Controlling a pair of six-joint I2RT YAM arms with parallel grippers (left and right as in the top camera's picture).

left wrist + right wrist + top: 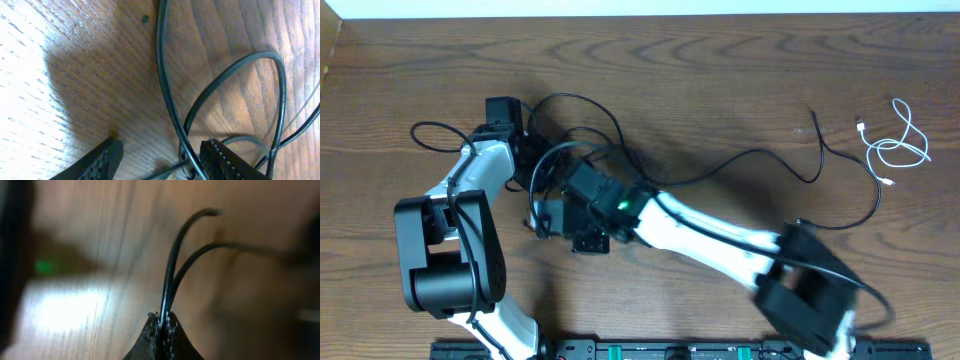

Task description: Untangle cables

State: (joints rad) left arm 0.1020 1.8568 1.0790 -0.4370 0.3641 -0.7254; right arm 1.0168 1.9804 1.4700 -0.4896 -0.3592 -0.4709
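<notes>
The right gripper (162,322) is pressed together on a doubled strand of the black cable (170,275), which rises from its tips toward 12 o'clock in the wrist view. The left gripper (162,157) stands spread just above the bench (60,75). A loop of black cable runs between its fingers (225,160), close to the one at 5 o'clock, but is not clamped. Seen from overhead, the tangle lies toward 10 o'clock of the bench's middle. The white cable (898,142) rests well apart at 2 o'clock, clear of it. To do this well, I judge, the left should close on one strand only. The right should then draw slowly toward 3 o'clock, so the loops open rather than tighten.
</notes>
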